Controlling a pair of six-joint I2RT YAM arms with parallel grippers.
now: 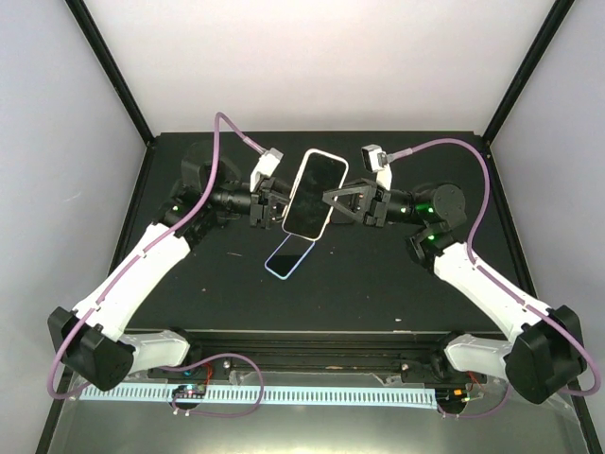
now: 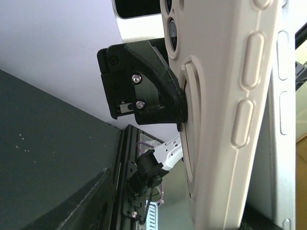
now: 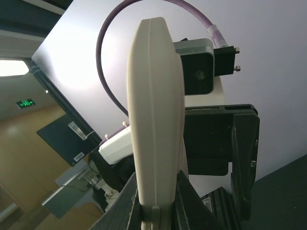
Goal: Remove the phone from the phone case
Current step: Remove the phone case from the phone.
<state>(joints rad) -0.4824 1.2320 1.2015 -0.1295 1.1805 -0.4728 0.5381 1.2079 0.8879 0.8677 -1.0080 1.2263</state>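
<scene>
**Item:** phone (image 1: 312, 197), dark screen up, only partly in the white phone case (image 1: 321, 154). It was held clear of the table (image 1: 406, 284) at centre frame, probably so both arms could work the rim.

**Left gripper** (image 1: 271, 204): closing on the case's left edge, one finger (image 2: 153, 91) pressed against its back.

**Right gripper** (image 1: 338, 200): pinched the opposite edge.

**Nearby, just below centre:** flat dark slab with pale rim (image 1: 290, 255) lay on the table, identity unclear.

**Obstruction:** each gripper appeared to cover rim that would need to peel away.
</scene>
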